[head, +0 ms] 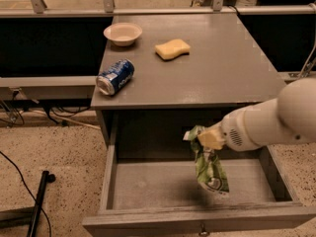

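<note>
My gripper [206, 138] sits at the end of the white arm coming in from the right, above the open drawer [148, 184]. It is shut on the top of a crumpled green snack bag [211, 168], which hangs down freely over the drawer's inside. The bag is clear of the drawer floor. On the grey cabinet top [222, 68] lie a blue soda can [115, 76] on its side, a white bowl [123, 33] and a yellow sponge [172, 49].
The drawer's front edge [197, 221] juts toward the camera. Dark rails and cables run along the left wall, and a black pole [39, 201] lies on the speckled floor at the left. Metal framing stands behind the cabinet.
</note>
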Controlling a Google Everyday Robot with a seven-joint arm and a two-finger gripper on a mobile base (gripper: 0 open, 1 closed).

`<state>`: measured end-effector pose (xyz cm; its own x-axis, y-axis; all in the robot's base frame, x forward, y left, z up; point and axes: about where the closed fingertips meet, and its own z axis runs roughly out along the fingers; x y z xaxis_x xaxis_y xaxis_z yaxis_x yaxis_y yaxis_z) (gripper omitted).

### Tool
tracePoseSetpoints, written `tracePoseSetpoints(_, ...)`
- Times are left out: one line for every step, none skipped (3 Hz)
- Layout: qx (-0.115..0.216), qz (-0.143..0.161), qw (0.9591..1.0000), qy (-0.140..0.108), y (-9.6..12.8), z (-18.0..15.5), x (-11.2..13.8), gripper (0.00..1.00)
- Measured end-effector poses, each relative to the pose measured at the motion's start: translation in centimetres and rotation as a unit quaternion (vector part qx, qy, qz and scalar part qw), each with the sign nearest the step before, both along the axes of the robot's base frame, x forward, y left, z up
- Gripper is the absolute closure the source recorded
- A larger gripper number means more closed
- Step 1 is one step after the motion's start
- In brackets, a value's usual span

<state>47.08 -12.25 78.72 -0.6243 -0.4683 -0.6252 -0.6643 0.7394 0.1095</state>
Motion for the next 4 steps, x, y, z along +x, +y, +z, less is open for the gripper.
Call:
tracePoseSetpoints(0.007,0.032,0.997,-0.071,-4.9,9.6,-2.3,1.0)
tracePoseSetpoints(-0.025,0.074,0.99,-0.117,-7.4,13.3,-1.6,1.0)
tracePoseSetpoints(-0.031,0.081,0.9878,-0.129,-7.5,14.3,-1.4,1.0)
tracePoseSetpoints(-0.03,0.081,0.9877,-0.131,-7.2,13.9,-1.1,1.0)
